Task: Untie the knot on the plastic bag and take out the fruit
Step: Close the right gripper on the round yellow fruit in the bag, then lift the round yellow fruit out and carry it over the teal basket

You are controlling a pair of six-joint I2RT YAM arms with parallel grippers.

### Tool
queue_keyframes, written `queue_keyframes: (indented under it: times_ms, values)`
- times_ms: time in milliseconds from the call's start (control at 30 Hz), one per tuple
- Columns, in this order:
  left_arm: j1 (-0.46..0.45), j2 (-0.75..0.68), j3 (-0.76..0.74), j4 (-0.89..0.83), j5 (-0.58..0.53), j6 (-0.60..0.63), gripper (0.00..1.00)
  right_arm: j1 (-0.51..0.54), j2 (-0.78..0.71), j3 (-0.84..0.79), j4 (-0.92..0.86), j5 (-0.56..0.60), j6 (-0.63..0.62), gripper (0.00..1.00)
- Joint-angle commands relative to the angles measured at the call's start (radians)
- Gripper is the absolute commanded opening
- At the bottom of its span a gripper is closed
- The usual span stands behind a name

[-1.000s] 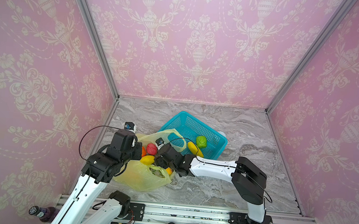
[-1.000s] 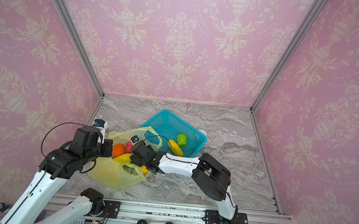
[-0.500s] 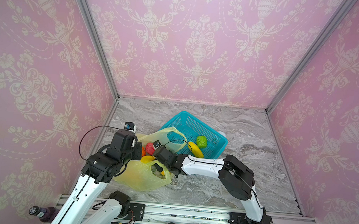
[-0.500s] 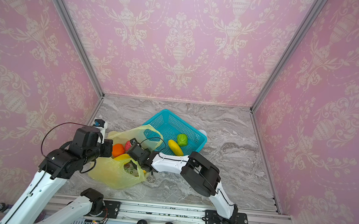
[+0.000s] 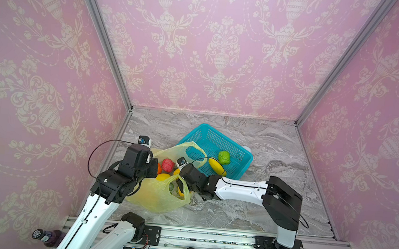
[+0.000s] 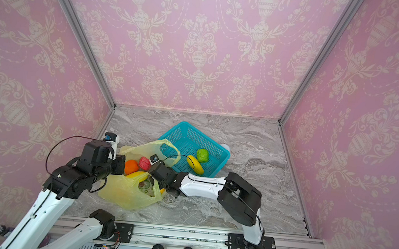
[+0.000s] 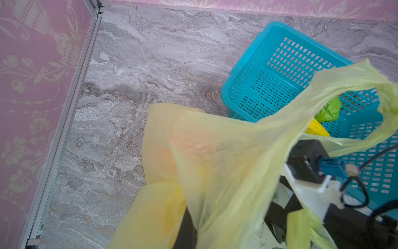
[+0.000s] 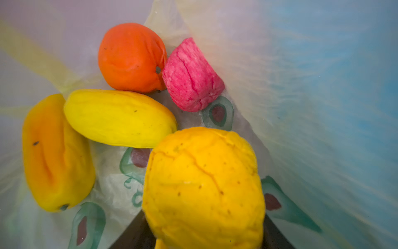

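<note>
Both top views: the bag (image 5: 159, 196) sits lower left of centre on the table (image 5: 247, 209), mouth open, with fruit (image 5: 167, 165) showing inside. The left tool (image 5: 153, 168) is clamped on the bag's left edge, and the right tool (image 5: 180, 186) is poked into the mouth. The basket (image 5: 216, 141) just above holds a green and a yellow piece.

Left wrist: the bag (image 7: 226, 161) is pulled up toward the frame bottom, basket (image 7: 269, 64) upper right.

Right wrist: inside the bag, dark fingers (image 8: 133, 235) squeeze a big yellow fruit (image 8: 202, 185) at bottom centre. Orange, pink and two more yellow pieces lie above and to the left.
</note>
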Motion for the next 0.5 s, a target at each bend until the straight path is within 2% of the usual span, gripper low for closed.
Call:
queue_keyframes:
  times_ms: [0,133,333,467]
  values:
    - [0.011,-0.005,-0.010,-0.001,-0.009,-0.016,0.00,0.010,-0.105,-0.096,0.136,-0.022,-0.018,0.36]
    - [0.010,-0.008,-0.010,-0.001,-0.009,-0.017,0.00,0.010,-0.200,-0.158,0.187,0.007,-0.042,0.34]
    - [0.011,-0.006,-0.010,0.000,-0.008,-0.017,0.00,0.010,-0.314,-0.119,0.179,0.061,-0.146,0.30]
    - [0.011,0.009,-0.007,-0.002,-0.007,-0.013,0.00,0.003,-0.373,-0.176,0.236,0.100,-0.187,0.29]
